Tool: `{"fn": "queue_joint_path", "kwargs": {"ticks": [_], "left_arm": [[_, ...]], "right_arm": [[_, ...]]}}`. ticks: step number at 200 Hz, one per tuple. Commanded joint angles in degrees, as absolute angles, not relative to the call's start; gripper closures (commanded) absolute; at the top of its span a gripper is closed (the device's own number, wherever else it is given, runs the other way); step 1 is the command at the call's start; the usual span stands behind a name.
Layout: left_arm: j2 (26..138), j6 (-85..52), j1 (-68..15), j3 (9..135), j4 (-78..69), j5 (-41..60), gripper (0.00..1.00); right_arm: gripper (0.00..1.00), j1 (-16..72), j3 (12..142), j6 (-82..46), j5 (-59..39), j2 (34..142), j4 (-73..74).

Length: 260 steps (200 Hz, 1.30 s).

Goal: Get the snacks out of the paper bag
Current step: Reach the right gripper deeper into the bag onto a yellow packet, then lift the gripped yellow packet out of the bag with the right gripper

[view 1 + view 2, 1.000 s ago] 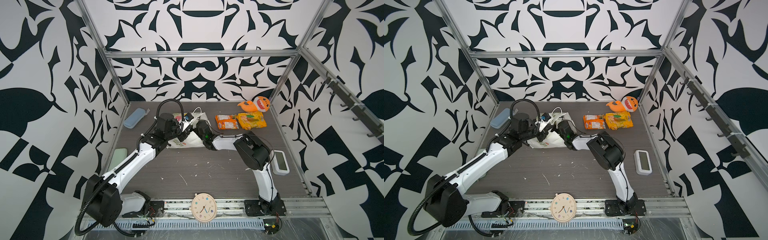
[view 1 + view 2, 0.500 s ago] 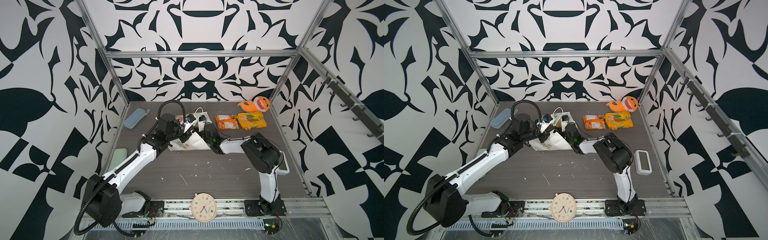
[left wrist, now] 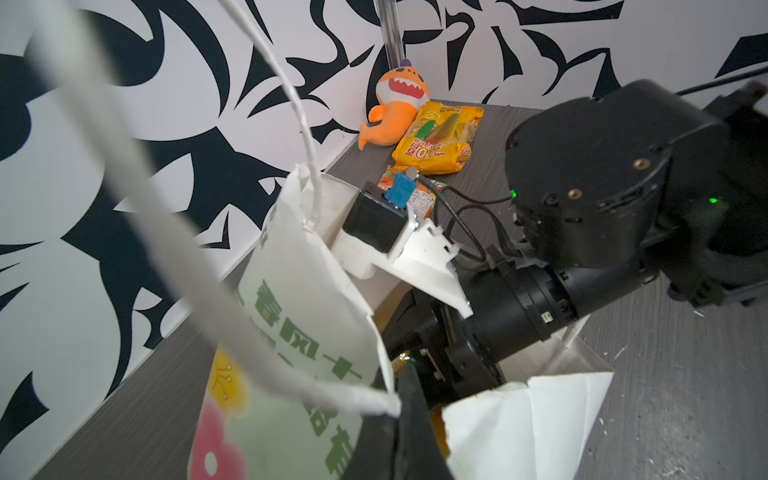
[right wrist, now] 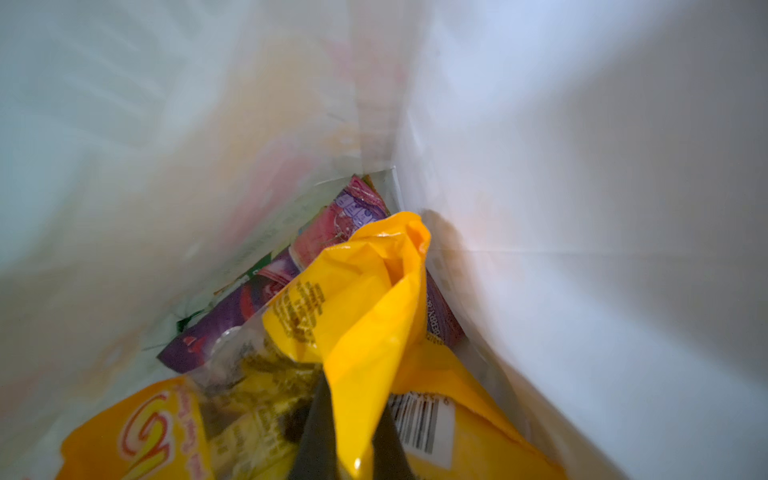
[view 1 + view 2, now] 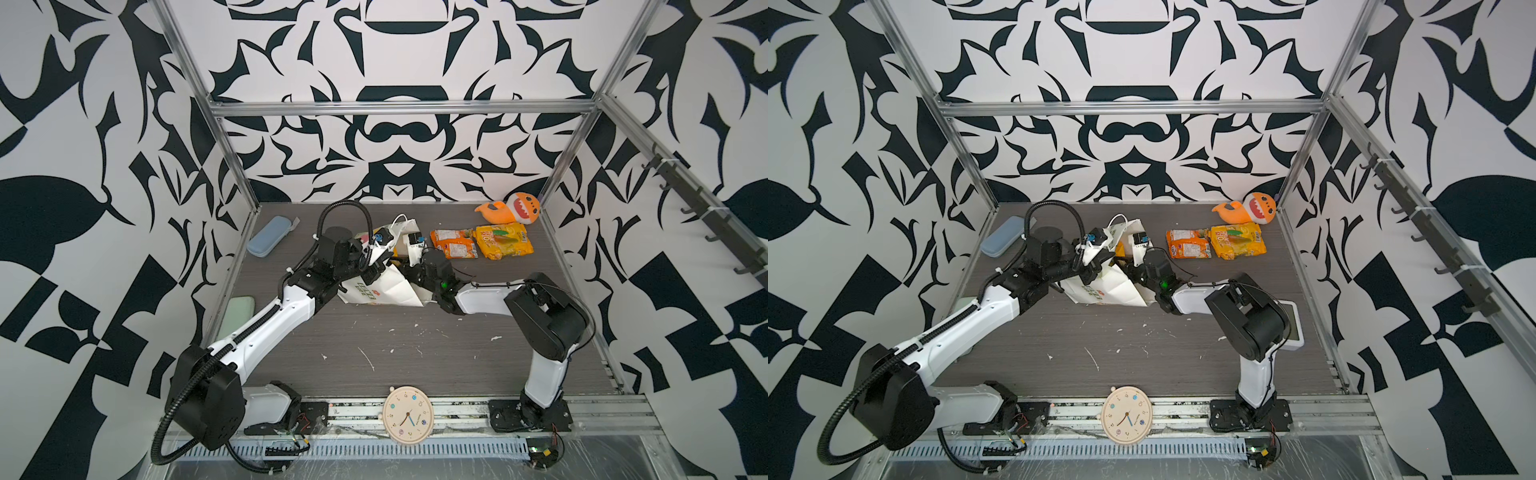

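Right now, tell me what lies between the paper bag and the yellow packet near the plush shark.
An orange packet lies flat between the paper bag and the yellow packet; both top views show it.

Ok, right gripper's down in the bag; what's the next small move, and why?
Probably draw the right gripper back out of the paper bag: its jaws are shut on a fold of the yellow packet, and the left gripper holds the bag's rim, steadying it.
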<state>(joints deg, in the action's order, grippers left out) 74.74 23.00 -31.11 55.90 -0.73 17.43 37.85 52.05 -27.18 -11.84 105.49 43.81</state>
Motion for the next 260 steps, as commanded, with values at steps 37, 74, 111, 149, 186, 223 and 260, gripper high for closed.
{"fn": "queue_joint_path", "kwargs": {"ticks": [37,74,111,149,186,223,260], "left_arm": [[75.35,24.17,-30.76,57.5,-0.48,16.7,1.0],[75.15,24.43,-30.78,57.38,-0.35,16.35,1.0],[75.91,24.3,-30.76,57.8,-0.38,16.35,1.0],[75.84,24.08,-30.76,57.85,-0.39,16.37,1.0],[75.49,24.17,-30.78,57.51,-0.53,16.0,1.0],[75.5,24.18,-30.76,57.75,-0.62,16.1,1.0],[75.56,24.67,-30.76,58.04,-0.53,16.09,1.0]], "right_arm": [[1.0,35.45,49.01,-26.02,-15.2,96.36,47.03],[1.0,34.38,45.94,-25.32,-15.54,91.92,44.5],[1.0,33.67,43.61,-25.23,-14.44,87.39,42.27],[1.0,31.32,44.07,-25.33,-15.03,82.06,36.82],[1.0,30.22,48.42,-22.37,-14.4,77.66,25.08],[1.0,27.86,50.46,-23.56,-14.59,73.84,18.87],[1.0,26.05,54.97,-23.11,-14.97,69.33,11.73]]}}
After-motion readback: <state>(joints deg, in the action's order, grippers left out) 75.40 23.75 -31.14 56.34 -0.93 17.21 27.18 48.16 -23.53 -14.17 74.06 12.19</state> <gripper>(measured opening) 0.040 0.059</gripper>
